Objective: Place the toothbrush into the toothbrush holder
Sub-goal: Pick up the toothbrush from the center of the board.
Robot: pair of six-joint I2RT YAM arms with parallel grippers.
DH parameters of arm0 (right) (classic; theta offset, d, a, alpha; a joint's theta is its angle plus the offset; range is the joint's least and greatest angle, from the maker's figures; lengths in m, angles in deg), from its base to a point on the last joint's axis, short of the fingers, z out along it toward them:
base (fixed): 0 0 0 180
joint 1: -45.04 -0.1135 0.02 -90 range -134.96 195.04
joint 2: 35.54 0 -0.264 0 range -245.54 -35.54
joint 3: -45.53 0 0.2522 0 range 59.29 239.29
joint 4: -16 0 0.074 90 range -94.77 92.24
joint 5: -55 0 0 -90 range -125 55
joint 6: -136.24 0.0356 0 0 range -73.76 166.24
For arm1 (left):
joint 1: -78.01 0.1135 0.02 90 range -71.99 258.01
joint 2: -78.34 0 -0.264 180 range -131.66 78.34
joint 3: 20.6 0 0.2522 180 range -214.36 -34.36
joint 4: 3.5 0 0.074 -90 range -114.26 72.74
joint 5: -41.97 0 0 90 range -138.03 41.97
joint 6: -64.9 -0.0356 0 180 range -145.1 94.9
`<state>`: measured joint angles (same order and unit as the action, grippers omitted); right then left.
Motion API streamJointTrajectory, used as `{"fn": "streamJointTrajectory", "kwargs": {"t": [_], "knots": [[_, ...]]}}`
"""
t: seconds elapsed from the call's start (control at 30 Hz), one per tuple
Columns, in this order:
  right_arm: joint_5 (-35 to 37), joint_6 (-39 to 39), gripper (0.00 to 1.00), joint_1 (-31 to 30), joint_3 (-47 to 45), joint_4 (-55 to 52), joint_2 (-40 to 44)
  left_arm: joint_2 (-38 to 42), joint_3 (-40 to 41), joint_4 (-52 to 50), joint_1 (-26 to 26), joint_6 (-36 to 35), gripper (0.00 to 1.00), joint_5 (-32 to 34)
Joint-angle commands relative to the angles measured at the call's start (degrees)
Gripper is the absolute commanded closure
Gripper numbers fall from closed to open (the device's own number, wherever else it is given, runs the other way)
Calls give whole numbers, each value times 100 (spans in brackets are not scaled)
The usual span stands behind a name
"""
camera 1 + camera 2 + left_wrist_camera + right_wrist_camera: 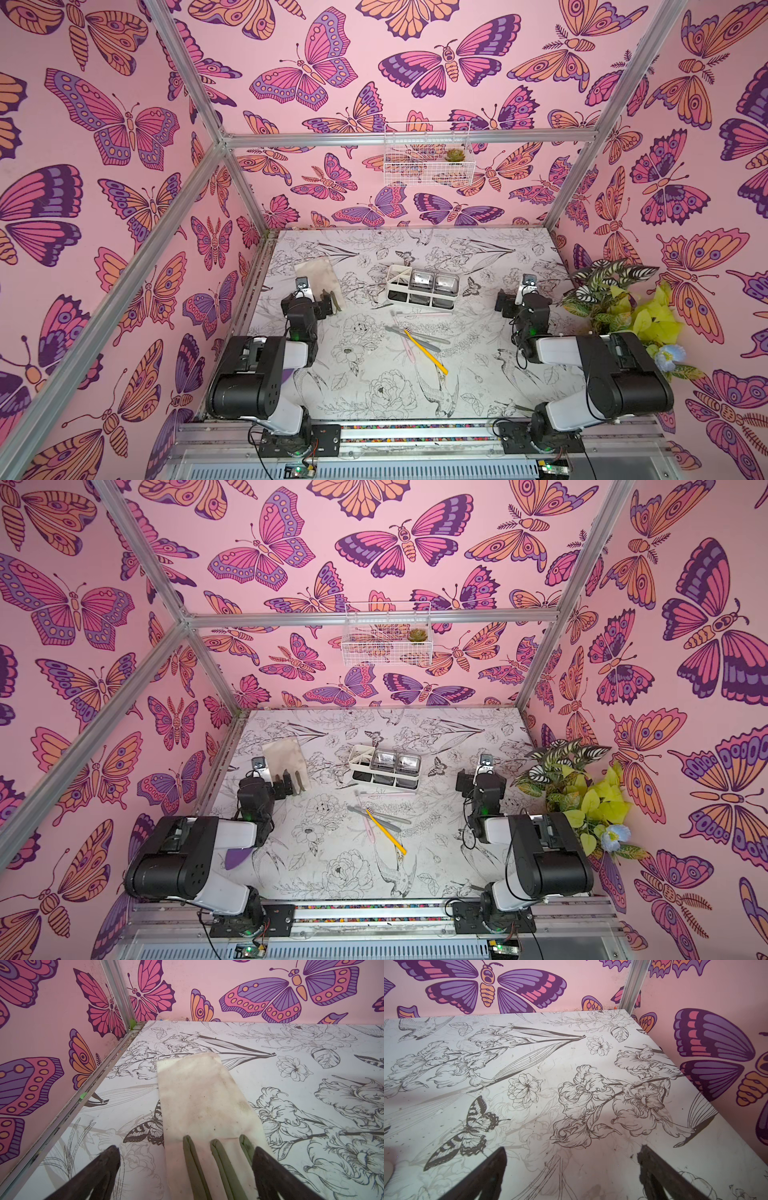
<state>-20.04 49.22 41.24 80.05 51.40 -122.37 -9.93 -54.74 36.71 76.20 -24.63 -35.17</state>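
Several toothbrushes lie crossed in a loose pile mid-table in both top views. Among them are a yellow toothbrush (426, 351) (386, 832), grey ones (419, 336) and a pink one (406, 348). Just behind them stands the white toothbrush holder (399, 286) (360, 759), with a divided slot end and two clear-grey cups. My left gripper (329, 301) (187, 1151) is open, low over a cream cloth pouch (199, 1095) at the left. At the right my right gripper (505, 302) (572, 1153) is open over bare table. Neither wrist view shows a toothbrush, and only a sliver of the holder shows at the left edge of the right one.
The cloth pouch (320, 274) has green strips at its near end. Potted leafy plants (615, 299) crowd the right table edge. A white wire basket (428, 156) with a small succulent hangs on the back wall. Pink walls and metal frame posts enclose the table.
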Motion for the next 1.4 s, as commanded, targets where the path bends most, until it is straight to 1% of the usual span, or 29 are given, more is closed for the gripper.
{"fn": "streamJointTrajectory", "kwargs": {"t": [0.0, 0.1, 0.13, 0.23, 0.3, 0.37, 0.4, 0.43, 0.53, 0.57, 0.67, 0.7, 0.73, 0.8, 0.83, 0.9, 0.97, 1.03, 1.1, 1.17, 1.27, 1.37], "knots": [[50, 20, 1, -16, 113, -58, 52, -51, 8, 1, 4, -7, 0, -20], [-157, 87, 1, 97, 181, -207, 47, -58, -14, -42, 36, 7, 0, -83], [-161, 88, 1, 92, 185, -195, 45, -51, -39, -112, 101, 44, 1, -220], [-163, 88, 1, 101, 168, -178, 65, -42, -45, -115, 102, 35, 1, -229], [126, 158, 1, 98, 172, -21, 110, -31, -33, -118, 104, 39, 0, -223], [356, 219, 1, 91, 329, -633, 404, -6, -10, -49, 80, -25, 0, -230], [272, 172, 0, 89, 414, -981, 572, 94, -25, -159, 17, -103, 0, -232], [231, 130, 0, 68, 500, -1285, 777, 336, -107, -535, -59, -210, 0, -246], [380, 211, 3, 28, 668, -1844, 1309, 1047, -778, -2398, -340, -354, 1, -17], [303, 381, 3, 23, 721, -2015, 1548, 1171, -967, -2717, -470, -263, 2, 197], [-508, 649, 2, 19, 1114, -2881, 2014, 1475, -1059, -2879, -757, 30, 3, 218], [-813, 820, 2, 19, 1295, -3264, 2096, 1799, -1056, -2970, -897, 89, 4, 235], [-1119, 962, 2, 1, 1451, -3569, 2139, 1953, -1056, -3081, -1070, 140, 5, 315], [-1509, 1246, 5, -73, 1593, -3982, 2162, 2251, -1031, -3250, -1426, 170, 5, 540], [-1758, 1369, 7, -107, 1601, -4114, 2182, 2410, -1027, -3358, -1615, 184, 5, 625], [-2017, 1680, 7, -194, 1472, -4226, 2316, 2686, -1012, -3559, -1909, 246, 4, 632], [-2140, 2026, 7, -341, 1230, -4196, 2533, 2955, -1098, -4037, -2078, 353, 6, 289], [-2123, 2255, 10, -603, 1124, -4427, 2699, 3164, -1202, -4534, -2246, 553, 8, 6], [-2123, 2285, 13, -922, 1188, -4837, 2749, 3306, -1168, -4725, -2420, 762, 7, -72], [-2178, 2245, 14, -1305, 1218, -5121, 2780, 3367, -1032, -4764, -2483, 1084, 5, -157], [-1843, 2209, 14, -1783, 1192, -5490, 2844, 3176, -939, -4854, -2491, 1230, 6, -298], [-1422, 2251, 15, -2195, 1151, -5689, 2833, 3072, -1008, -5249, -2614, 1338, 8, -300]]}}
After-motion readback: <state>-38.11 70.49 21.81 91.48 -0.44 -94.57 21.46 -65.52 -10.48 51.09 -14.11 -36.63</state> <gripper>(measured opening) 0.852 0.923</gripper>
